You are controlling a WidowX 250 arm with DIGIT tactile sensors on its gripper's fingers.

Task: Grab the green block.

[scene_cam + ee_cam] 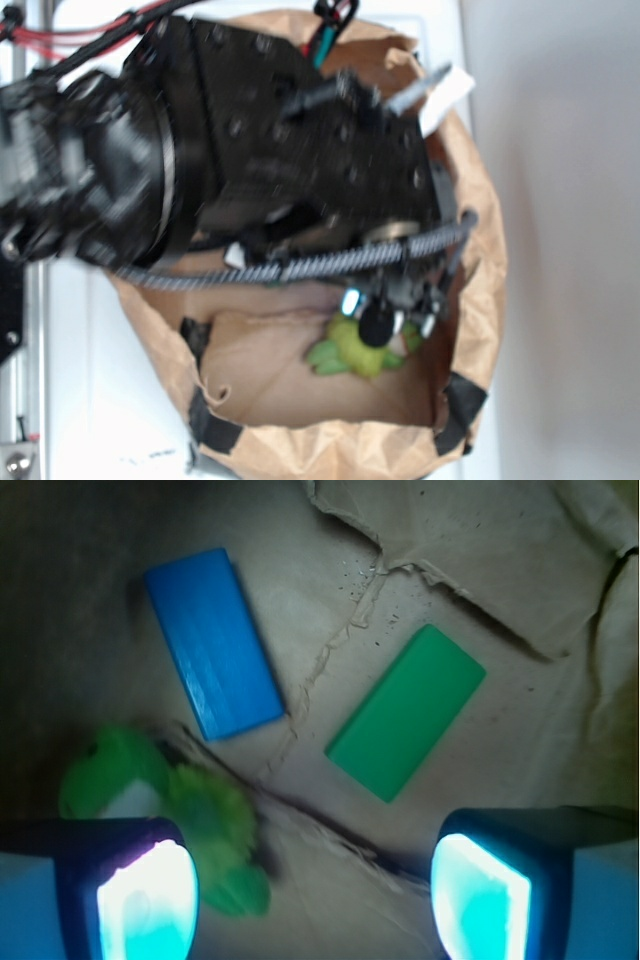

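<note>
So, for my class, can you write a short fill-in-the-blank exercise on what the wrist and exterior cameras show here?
1. The gripper is ____, with nothing between its fingers.
2. The block lying left of the green block in the wrist view is ____.
3. The plush frog lies nearest the ____ block.
4. Everything lies inside a brown ____ bag.

Missing words: open; blue; blue; paper

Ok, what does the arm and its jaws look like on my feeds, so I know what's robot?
The arm is black and boxy, with red cables at the top and a grey-black braided cable along its underside. On the wrist view the gripper shows two dark-framed pads glowing cyan-white.
</note>
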